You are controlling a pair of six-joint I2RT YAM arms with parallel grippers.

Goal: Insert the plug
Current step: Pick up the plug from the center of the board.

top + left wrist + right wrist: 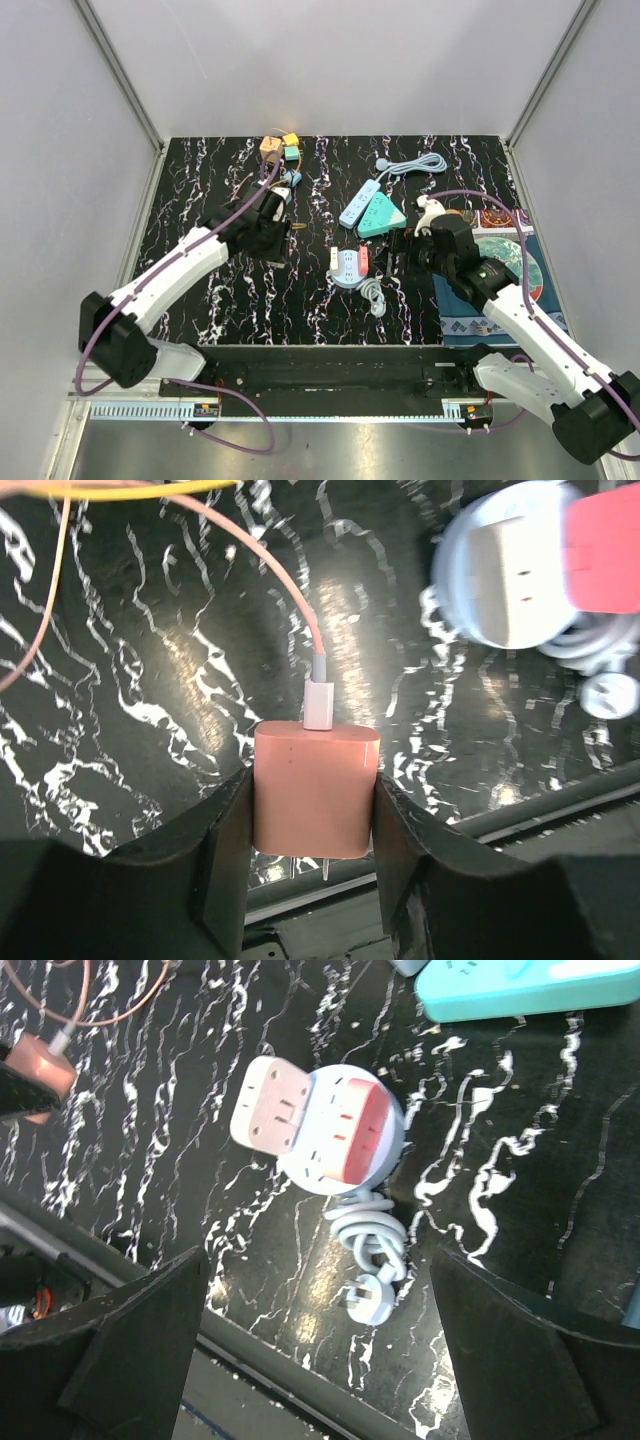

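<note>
Two arms are out over the black marbled table (pixel 480 180), and each is placed for its own job. My right gripper (pixel 320 1360) hangs spread wide and empty just right of the round socket hub (pixel 348 266). From there it can watch the hub and, I judge, steady it when the push comes. That hub lies flat near the middle of the table with its white and pink socket faces up, so any approach has to come from above. Its own cord (pixel 365 1240) is coiled on the near side, out of the way.

Over on the left, my left gripper (pixel 315 820) is clenched on the pink charger (pixel 315 790), one finger flat against each side wall. Squeezing the broad sides keeps it from twisting. It sits well apart from the hub, off to the hub's left, not yet lined up. The pink cable (pixel 290 590) runs away from the far end, loose, so it shouldn't drag. Prongs (pixel 325 865) just peek out at the near end between my fingers, free to meet a socket.
</note>
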